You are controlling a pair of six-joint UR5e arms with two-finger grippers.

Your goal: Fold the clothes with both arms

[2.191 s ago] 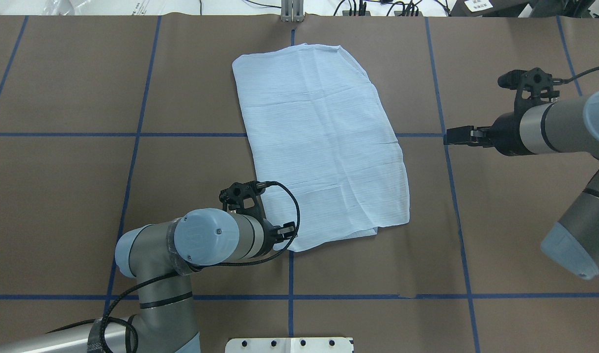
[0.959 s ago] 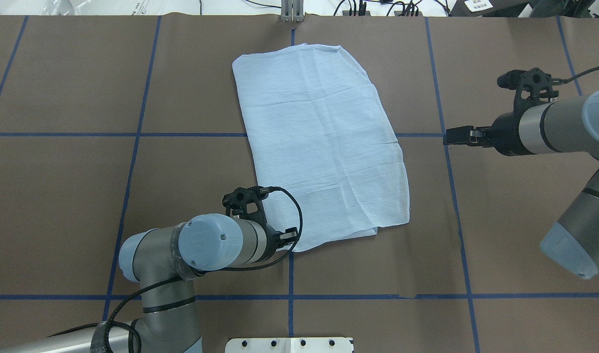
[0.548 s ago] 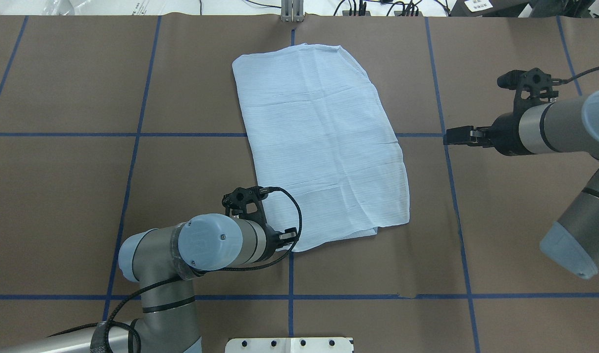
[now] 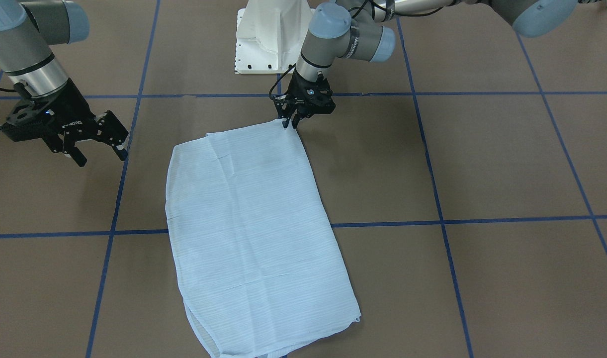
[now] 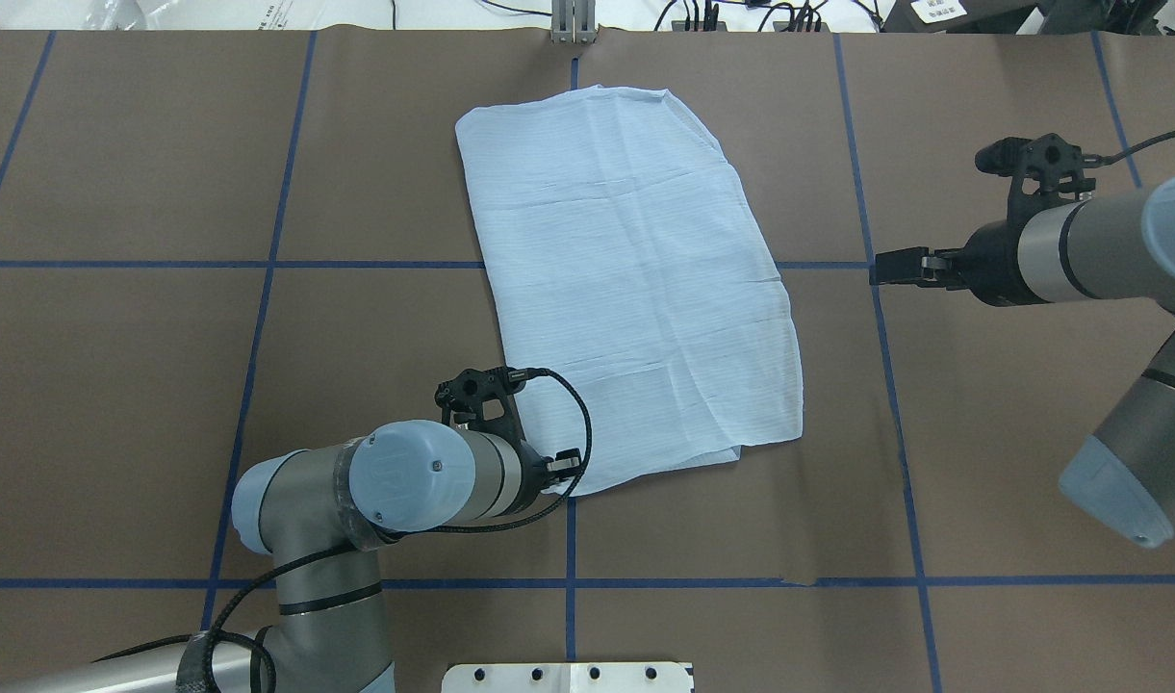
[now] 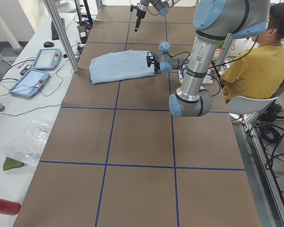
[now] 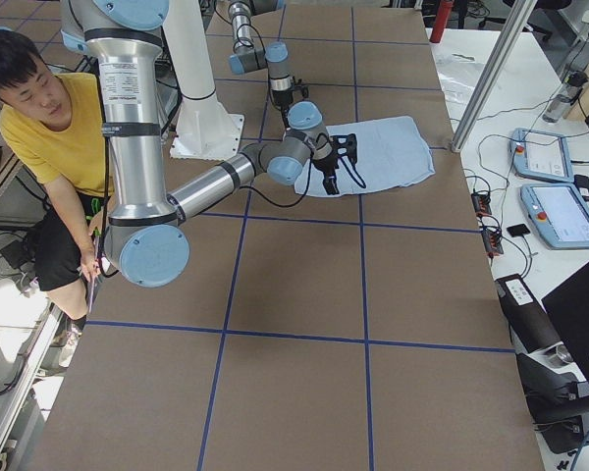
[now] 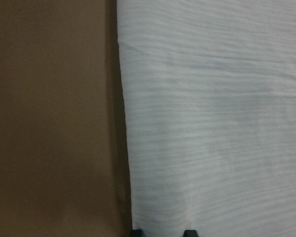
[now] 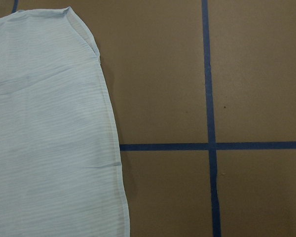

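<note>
Pinch all shirt [image 4: 253, 223] corner layers with narrow-set left gripper [image 4: 289, 123]; bring wide-open right gripper [image 4: 99, 155] to neighbouring corner

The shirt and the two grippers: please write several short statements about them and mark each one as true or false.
1. The shirt lies flat on the table, folded to a rough rectangle. True.
2. The right gripper holds one edge of the shirt. False: it is beside the shirt and apart from it, its jaws open and empty.
3. The left gripper is at a corner of the shirt on the robot's side. True.
4. The collar and buttons show on top of the shirt. False: only plain, finely striped fabric shows.
5. The shirt covers part of a blue tape line. True.
</note>
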